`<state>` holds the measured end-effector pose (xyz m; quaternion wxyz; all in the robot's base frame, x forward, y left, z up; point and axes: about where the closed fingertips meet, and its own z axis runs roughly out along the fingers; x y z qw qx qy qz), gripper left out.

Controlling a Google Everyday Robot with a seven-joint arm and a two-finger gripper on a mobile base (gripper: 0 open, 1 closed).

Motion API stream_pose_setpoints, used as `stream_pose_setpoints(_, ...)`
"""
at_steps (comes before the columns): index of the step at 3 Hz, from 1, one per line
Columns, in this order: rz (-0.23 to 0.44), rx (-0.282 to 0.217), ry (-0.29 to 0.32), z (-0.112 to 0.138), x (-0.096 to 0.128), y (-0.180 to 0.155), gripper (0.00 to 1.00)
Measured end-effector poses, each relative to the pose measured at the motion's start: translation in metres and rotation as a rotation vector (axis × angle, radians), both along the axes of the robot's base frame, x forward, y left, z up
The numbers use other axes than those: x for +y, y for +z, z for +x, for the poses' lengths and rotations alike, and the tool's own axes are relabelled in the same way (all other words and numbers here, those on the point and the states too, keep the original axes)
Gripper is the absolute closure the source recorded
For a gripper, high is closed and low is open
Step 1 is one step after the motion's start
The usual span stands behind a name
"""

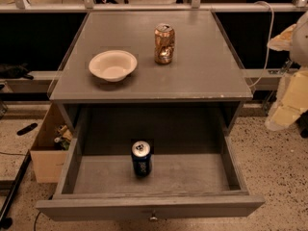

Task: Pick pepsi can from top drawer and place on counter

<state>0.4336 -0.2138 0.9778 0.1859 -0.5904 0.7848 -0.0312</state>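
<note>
1. Grey top drawer [202,174] stands pulled open beneath the counter [207,76], with its front panel nearest you.
2. Pepsi can [141,159]: upright on the drawer floor, slightly left of centre and touching no wall.
3. Gripper [288,97]: pale parts at the right edge, beside the cabinet and well apart from the can. The claw is spread wide.
4. Counter load: a white bowl [112,65] at left and a dented gold-brown can [164,44] towards the rear. The front right corner looks bare.
5. Step in hand, as judged: the approach. Nothing is grasped yet.
6. Next move, as judged: swing the gripper in over the open drawer, straddle the blue can low on its body, and keep clear of the counter's front lip when you lift.
</note>
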Motion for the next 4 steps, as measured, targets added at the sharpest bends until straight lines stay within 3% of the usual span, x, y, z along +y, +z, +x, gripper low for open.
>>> stream_pose_setpoints(1,0.113,-0.059,-0.015,-0.017,0.002,-0.017,0.0)
stream_pose_setpoints(2,0.262,-0.119,-0.02,-0.014,-0.01,-0.051,0.0)
stream_pose_setpoints(3,0.405,-0.148,0.035,0.0,-0.017,-0.083,0.0)
stream_pose_setpoints(4,0.491,-0.14,0.138,0.012,-0.019,-0.116,0.0)
